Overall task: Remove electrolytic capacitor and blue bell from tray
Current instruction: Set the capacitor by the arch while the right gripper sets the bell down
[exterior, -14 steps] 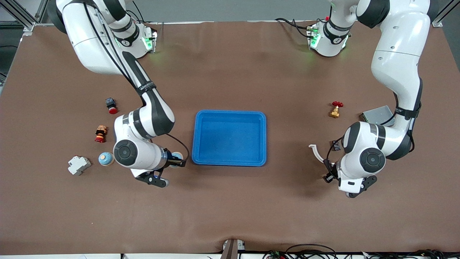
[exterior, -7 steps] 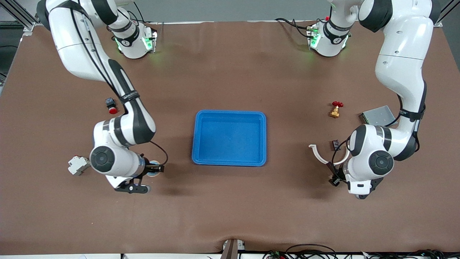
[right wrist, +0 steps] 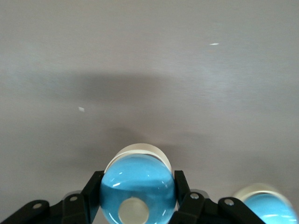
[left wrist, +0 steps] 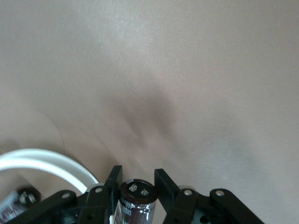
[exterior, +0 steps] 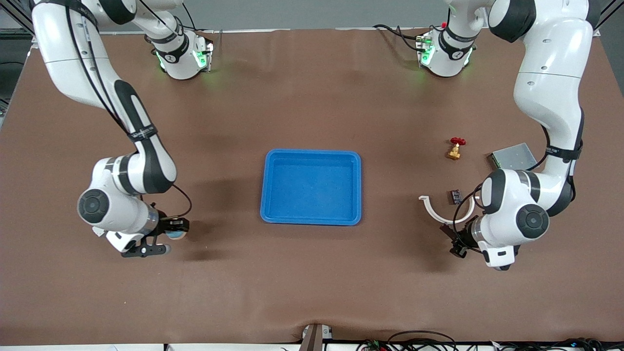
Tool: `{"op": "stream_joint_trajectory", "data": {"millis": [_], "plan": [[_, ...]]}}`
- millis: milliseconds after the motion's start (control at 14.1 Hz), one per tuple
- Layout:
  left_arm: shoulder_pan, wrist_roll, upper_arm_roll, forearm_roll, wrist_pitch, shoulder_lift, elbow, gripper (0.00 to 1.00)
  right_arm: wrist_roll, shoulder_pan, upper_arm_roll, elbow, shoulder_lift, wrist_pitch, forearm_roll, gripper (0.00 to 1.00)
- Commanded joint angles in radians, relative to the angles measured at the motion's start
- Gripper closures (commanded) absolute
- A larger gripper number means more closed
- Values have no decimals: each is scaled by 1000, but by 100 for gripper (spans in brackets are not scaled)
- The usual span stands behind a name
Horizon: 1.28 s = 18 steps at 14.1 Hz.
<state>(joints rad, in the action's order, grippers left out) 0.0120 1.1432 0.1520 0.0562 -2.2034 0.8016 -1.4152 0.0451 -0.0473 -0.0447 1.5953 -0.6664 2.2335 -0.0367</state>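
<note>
Tray (exterior: 311, 187) empty, mid tabletop. Right claw (right wrist: 136, 201) pinches blue bell (right wrist: 138, 186), left claw (left wrist: 136, 189) pinches capacitor (left wrist: 136, 198); both over tabletop, well clear of tray. Step: carry-out. Next: lower, release.

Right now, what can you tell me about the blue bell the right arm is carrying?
The blue bell is a glossy, bright blue dome with a pale round button at its middle and a cream-coloured rim or base showing past its edge. It looks like painted metal or plastic. The right gripper is shut on it, a black finger pressing each side, over bare table toward the right arm's end. Nothing else touches it. It is already out of the tray.
</note>
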Motion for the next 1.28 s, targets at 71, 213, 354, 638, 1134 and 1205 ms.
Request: {"op": "stream_joint_trajectory", "data": {"millis": [71, 213, 354, 638, 1134, 1205], "plan": [[3, 197, -5, -33, 5, -15, 25, 100, 146, 104, -23, 101, 42, 47, 6, 100], [-7, 217, -26, -26, 1, -6, 25, 100, 168, 133, -27, 147, 45, 87, -5, 100], [-7, 216, -31, -18, -2, 8, 24, 100, 168, 136, -29, 170, 44, 97, -50, 100], [-9, 217, -31, -6, -3, 22, 15, 100, 170, 136, -29, 199, 41, 107, -100, 100], [-10, 217, -34, 30, -9, 53, 13, 100, 168, 126, -32, 232, 39, 150, -141, 100], [-10, 217, -34, 30, -10, 57, 13, 100, 168, 121, -32, 232, 39, 152, -141, 100]]}}
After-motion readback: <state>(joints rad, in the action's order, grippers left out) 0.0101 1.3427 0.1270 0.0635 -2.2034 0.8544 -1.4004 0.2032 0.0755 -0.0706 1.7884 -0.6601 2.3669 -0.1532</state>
